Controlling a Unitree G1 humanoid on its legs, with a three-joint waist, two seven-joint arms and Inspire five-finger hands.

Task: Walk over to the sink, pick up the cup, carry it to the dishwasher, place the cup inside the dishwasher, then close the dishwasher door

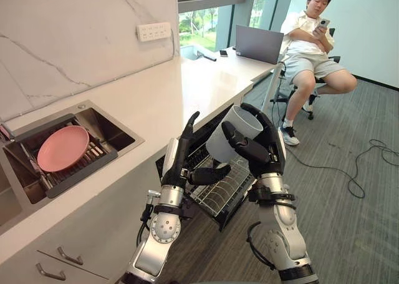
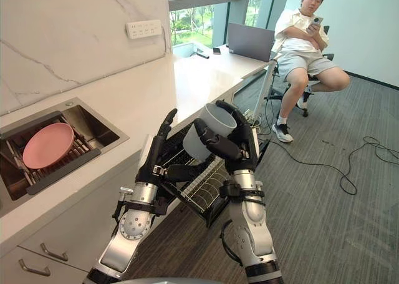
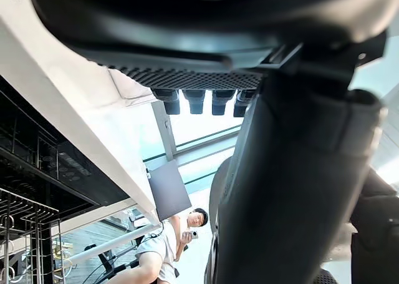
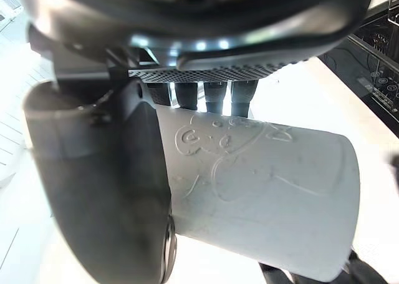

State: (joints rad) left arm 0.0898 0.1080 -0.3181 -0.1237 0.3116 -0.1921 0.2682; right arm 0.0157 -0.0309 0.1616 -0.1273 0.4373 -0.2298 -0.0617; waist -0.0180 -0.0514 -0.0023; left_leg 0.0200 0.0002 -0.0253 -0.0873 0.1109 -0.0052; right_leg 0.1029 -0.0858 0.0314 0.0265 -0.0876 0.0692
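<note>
A pale grey cup (image 1: 232, 133) (image 4: 262, 203) is held tilted in the air, with my right hand (image 1: 262, 148) curled round it above the dishwasher. The dishwasher's wire rack (image 1: 219, 190) is pulled out over the lowered door (image 1: 230, 212), under the white counter edge. My left hand (image 1: 187, 165) stands open just left of the cup, fingers straight up and the thumb reaching toward the cup's base, over the rack. In the left wrist view the fingers (image 3: 196, 102) are straight.
A sink (image 1: 112, 134) set in the white counter (image 1: 187, 90) holds a pink plate (image 1: 62, 148) on a rack at the left. A person (image 1: 308, 40) sits on a chair at the far right by a laptop (image 1: 258, 44). Cables (image 1: 361, 165) lie on the grey floor.
</note>
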